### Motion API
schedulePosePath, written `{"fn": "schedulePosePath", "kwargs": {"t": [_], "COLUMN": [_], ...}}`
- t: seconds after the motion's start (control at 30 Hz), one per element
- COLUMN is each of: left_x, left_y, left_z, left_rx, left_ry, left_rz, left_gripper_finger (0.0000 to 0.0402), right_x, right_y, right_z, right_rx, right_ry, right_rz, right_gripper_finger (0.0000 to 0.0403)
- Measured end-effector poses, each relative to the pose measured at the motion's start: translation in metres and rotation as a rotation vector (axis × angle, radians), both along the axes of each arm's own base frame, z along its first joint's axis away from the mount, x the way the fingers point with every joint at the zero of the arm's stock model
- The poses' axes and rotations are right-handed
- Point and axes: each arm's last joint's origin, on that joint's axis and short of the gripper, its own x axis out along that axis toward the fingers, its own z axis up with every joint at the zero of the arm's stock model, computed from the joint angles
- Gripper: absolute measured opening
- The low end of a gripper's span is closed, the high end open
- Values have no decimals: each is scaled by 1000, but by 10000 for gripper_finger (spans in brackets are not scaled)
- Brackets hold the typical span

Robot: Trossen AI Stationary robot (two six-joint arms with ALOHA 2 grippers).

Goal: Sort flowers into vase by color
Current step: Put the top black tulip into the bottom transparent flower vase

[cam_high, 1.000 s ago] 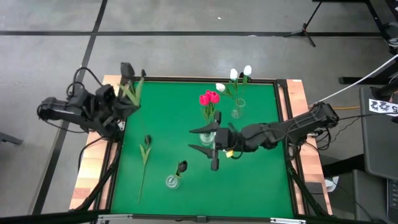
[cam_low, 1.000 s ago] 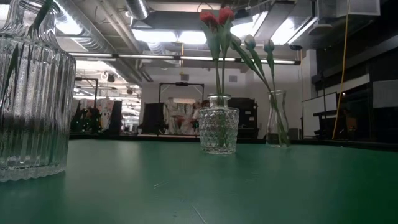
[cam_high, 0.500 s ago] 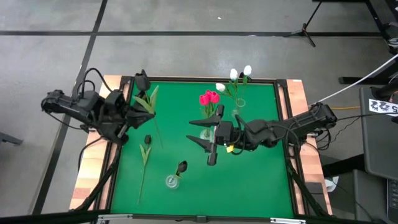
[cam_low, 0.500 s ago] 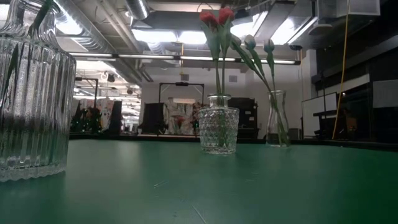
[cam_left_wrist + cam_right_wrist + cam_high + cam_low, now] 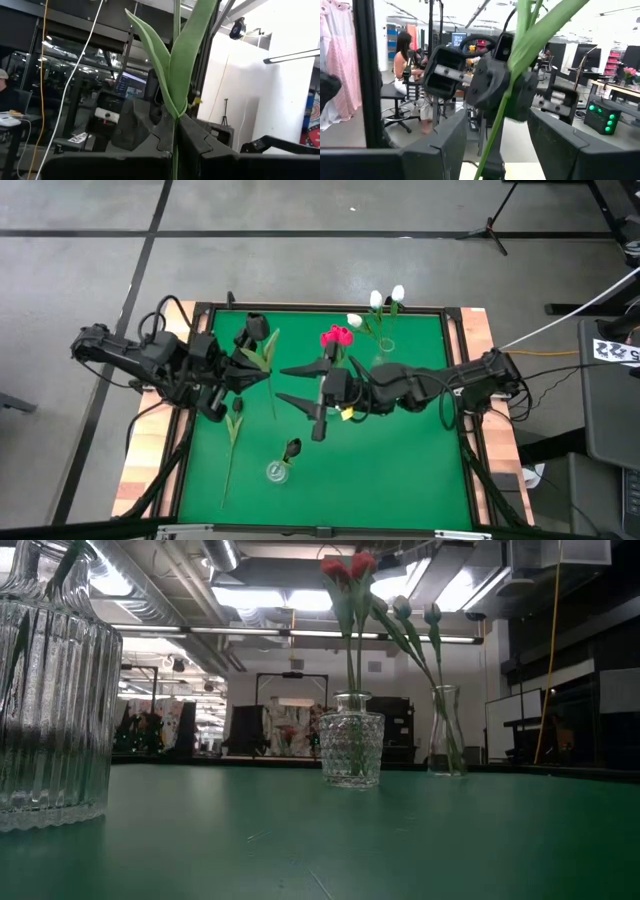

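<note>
The left claw (image 5: 243, 360) is clamped on a dark-headed flower (image 5: 262, 350), holding it by the stem above the tabletop (image 5: 410, 470). Facing it, the right claw (image 5: 292, 385) stands wide apart, its fingers just short of that stem without gripping, likely ready for a handover. Beyond them, red flowers (image 5: 337, 337) fill one vase and white flowers (image 5: 378, 302) another just beside it. A dark bloom already sits in the near vase (image 5: 277, 471); another dark flower (image 5: 233, 430) lies loose. So roughly two dark stems remain
</note>
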Motion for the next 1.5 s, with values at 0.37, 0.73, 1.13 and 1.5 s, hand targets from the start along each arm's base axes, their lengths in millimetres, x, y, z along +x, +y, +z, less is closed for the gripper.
{"fn": "schedulePosePath", "kwargs": {"t": [0.37, 0.73, 1.13, 1.5], "left_x": [3, 10, 10, 11], "left_y": [2, 4, 4, 8], "left_z": [-1, -5, -6, -6], "left_rx": [37, 35, 44, 48], "left_ry": [-2, 19, 24, 27], "left_rz": [56, 75, 78, 86], "left_gripper_finger": [1, 1, 1, 4], "right_x": [5, 12, 15, 15], "right_y": [-4, -10, -20, -19], "right_z": [-1, -7, -11, -12], "right_rx": [0, 11, 6, -36], "right_ry": [9, 23, 66, 76], "right_rz": [-13, -22, -27, 13], "right_gripper_finger": [207, 207, 134, 15]}}
